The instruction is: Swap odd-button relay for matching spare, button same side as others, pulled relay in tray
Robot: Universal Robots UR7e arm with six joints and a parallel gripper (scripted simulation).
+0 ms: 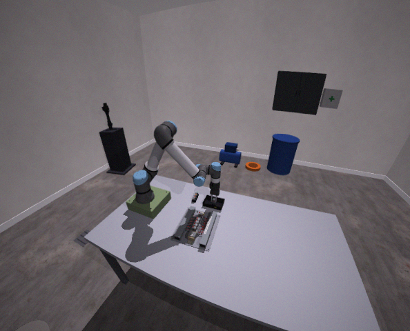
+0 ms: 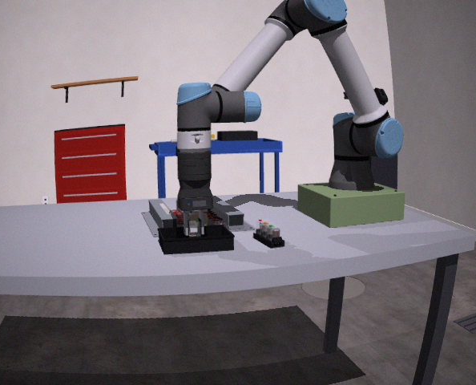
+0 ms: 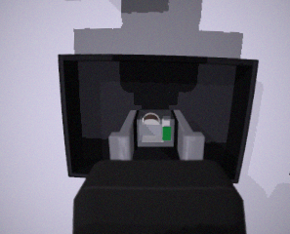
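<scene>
My gripper (image 3: 154, 122) is shut on a grey relay with a green test button (image 3: 167, 133). It holds the relay upright inside the black tray (image 3: 156, 114), low over the tray floor; I cannot tell if it touches. The gripper shows from the side in the exterior view (image 2: 194, 228), with the relay (image 2: 194, 228) between the fingers above the tray (image 2: 195, 240). The relay row with red buttons (image 1: 198, 222) sits in the socket panel (image 1: 196, 227) behind the tray (image 1: 212, 203). A small black holder with spare relays (image 2: 268, 235) stands to the right of the tray.
The arm's green base block (image 2: 350, 204) stands at the table's right end. The spare holder also shows in the top view (image 1: 194, 196), left of the tray. The table edge runs close in front of the tray in the exterior view.
</scene>
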